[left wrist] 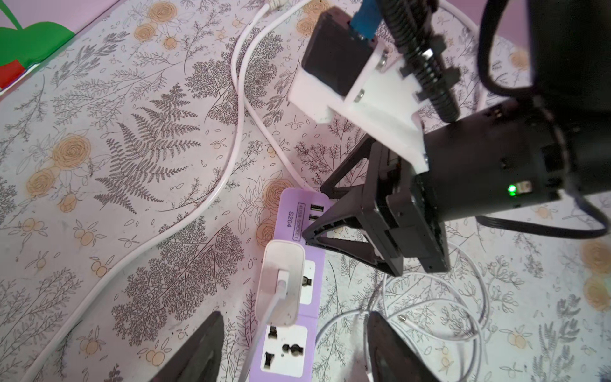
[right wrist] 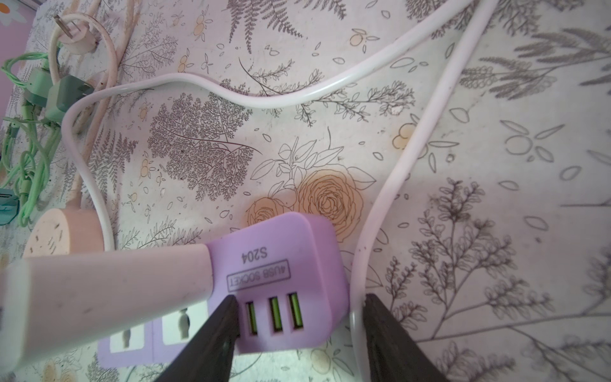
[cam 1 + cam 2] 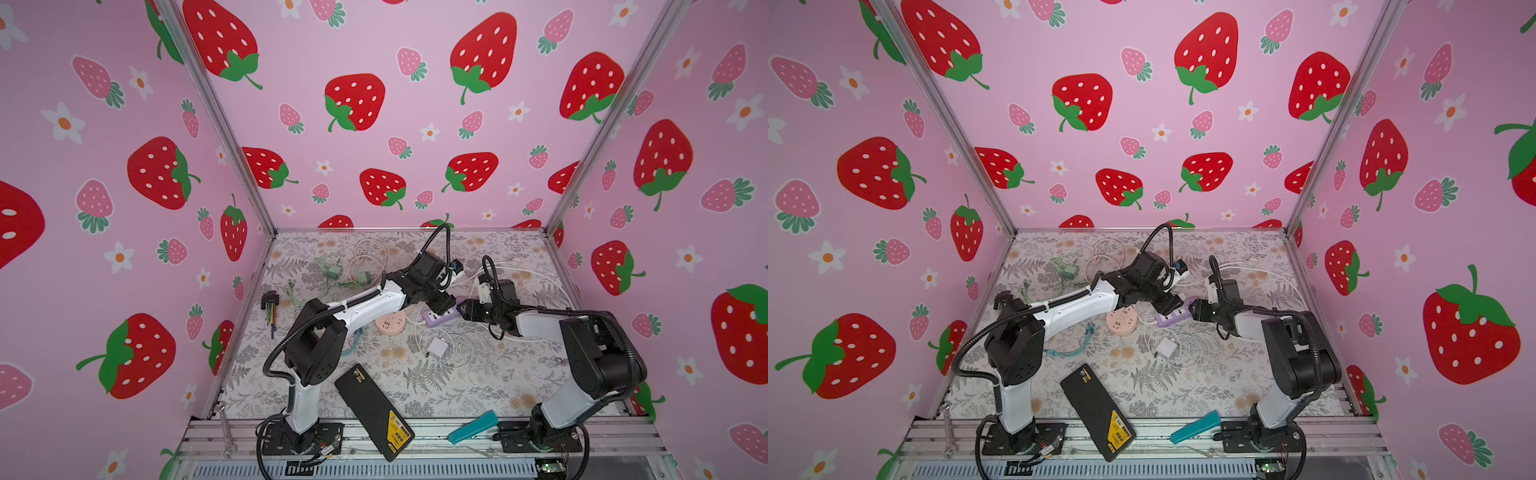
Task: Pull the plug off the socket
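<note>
- A lilac plastic power strip [image 1: 290,215] is lying flat on the floral-printed tabletop [image 1: 66,99], about midway between the two robot arms.
- The right gripper [image 2: 301,297] is clamping the strip's USB end, its black fingers [image 2: 211,340] pressing in from both sides. A thick white cord [image 2: 361,258] is lying between the strip and one finger. This grip is probably holding the strip down so that it is not lifting with the plug.
- A white rectangular charger plug [image 1: 281,281], the thing to be pulled, is sitting pushed into the strip just beside the USB end, with a thin white cable trailing from it.
- The left gripper [image 1: 294,320] is hovering over the strip, jaws standing wide apart on either side of it and gripping nothing. It seems to be lining up to close on the plug.
- Counting on the strip: one plug, three glowing USB ports [image 2: 275,314] showing in the right wrist view, and two white outlet faces [image 1: 284,347] showing in the left wrist view.
- Lying near the strip: one round pink socket hub [image 3: 390,322] and one loose white charger cube [image 3: 436,345].
</note>
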`<state>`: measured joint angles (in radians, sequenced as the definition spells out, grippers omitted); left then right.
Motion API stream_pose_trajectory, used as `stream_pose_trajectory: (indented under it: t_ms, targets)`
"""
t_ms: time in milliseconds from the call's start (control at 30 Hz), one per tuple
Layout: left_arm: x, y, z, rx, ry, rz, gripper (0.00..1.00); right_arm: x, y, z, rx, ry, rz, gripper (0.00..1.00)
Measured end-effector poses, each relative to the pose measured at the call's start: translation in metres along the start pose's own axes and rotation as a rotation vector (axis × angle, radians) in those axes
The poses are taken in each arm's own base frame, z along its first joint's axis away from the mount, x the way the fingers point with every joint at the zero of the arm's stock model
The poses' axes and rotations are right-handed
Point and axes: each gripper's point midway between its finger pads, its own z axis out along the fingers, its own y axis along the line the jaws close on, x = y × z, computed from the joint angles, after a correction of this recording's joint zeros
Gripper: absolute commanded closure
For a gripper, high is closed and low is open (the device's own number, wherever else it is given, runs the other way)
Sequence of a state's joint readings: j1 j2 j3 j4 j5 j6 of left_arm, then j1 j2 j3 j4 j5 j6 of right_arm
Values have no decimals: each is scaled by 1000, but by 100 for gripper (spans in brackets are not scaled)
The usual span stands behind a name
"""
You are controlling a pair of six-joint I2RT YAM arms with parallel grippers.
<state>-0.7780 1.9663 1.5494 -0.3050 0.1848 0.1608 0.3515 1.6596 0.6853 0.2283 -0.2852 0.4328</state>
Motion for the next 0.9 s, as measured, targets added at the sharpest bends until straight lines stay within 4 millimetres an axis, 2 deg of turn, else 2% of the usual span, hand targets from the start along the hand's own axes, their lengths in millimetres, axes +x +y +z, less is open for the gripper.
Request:
stream_pose_trajectory:
  t_ms: [267,467,700,900]
  targets:
    - [15,-3,28,-1,81,50,38,0,0,0,0,0,0,39]
    - [20,0,41,-9,119,66,48,0,0,0,1,1,0,39]
    - [28,3,47,-19,143,70,59,0,0,0,0,1,0,39]
    - [23,5,45,-29,136,71,70,0,0,0,0,1,0,39]
